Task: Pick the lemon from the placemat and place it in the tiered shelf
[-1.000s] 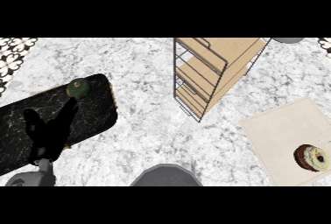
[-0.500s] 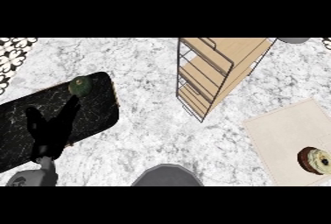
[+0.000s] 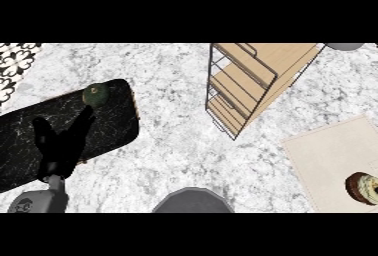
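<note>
A dark green, round fruit, the lemon (image 3: 96, 94), lies at the far right corner of the black marbled placemat (image 3: 111, 132) on the left of the counter. My left hand (image 3: 60, 145) hovers over the placemat, open, with its straight fingers pointing up towards the lemon; the fingertips (image 3: 87, 114) stop just short of it. The wooden tiered shelf (image 3: 251, 82) with a dark wire frame stands at the upper right, well away from the hand. My right hand does not show.
A beige mat (image 3: 332, 160) lies at the right with a donut-like pastry (image 3: 363, 188) at its edge. A grey rounded shape (image 3: 193, 200) sits at the lower middle. Patterned tiles (image 3: 16, 62) show at the upper left. White marble counter lies between placemat and shelf.
The whole scene has shifted slightly right in the view. My left hand has kept about the same distance from the lemon, staying open.
</note>
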`<state>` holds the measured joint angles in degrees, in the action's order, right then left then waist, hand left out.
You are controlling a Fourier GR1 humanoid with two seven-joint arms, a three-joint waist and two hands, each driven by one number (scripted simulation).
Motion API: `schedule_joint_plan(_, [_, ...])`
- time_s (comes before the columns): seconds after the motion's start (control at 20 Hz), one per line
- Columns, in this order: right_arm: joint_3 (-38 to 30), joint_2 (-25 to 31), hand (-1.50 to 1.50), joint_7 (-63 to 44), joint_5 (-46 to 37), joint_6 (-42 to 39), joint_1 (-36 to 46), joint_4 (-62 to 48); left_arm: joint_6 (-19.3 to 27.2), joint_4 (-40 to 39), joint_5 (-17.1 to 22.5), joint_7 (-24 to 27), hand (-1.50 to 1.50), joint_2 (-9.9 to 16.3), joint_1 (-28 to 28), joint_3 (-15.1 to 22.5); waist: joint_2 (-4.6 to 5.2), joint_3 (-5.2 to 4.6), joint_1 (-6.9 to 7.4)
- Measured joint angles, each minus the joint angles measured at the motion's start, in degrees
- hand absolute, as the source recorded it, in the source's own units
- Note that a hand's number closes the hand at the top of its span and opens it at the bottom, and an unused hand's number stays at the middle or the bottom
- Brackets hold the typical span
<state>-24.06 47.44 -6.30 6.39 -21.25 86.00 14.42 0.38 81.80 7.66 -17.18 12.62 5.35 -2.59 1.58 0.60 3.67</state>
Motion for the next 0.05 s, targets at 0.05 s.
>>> schedule_joint_plan(0.05, [-0.3, 1.0, -1.50, 0.5, 0.2, -1.1, -0.5, -0.4, -0.2, 0.1, 0.0, 0.4, 0.00, 0.0, -0.1, 0.0, 0.07, 0.02, 0.15])
